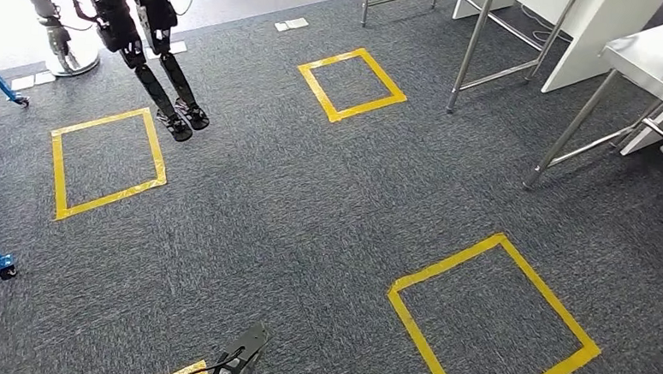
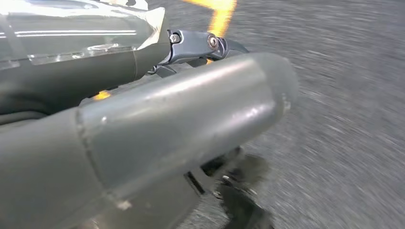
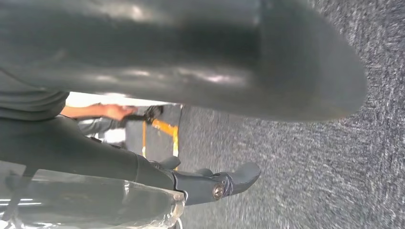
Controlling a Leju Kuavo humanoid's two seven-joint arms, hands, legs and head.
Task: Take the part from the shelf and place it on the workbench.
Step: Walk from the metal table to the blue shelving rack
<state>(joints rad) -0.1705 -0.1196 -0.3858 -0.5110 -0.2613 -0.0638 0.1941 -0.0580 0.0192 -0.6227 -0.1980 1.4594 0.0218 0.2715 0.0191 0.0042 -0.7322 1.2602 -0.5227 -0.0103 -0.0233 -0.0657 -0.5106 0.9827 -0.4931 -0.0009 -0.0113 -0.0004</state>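
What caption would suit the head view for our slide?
Grey carpet marked with yellow tape squares, another humanoid robot standing nearby.

Rough grey carpet, glossy yellow tape, shiny metal table legs.

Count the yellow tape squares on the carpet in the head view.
3 whole squares: one at the left, one further ahead by the table legs, one near right. A tape scrap at the bottom edge may belong to a fourth.
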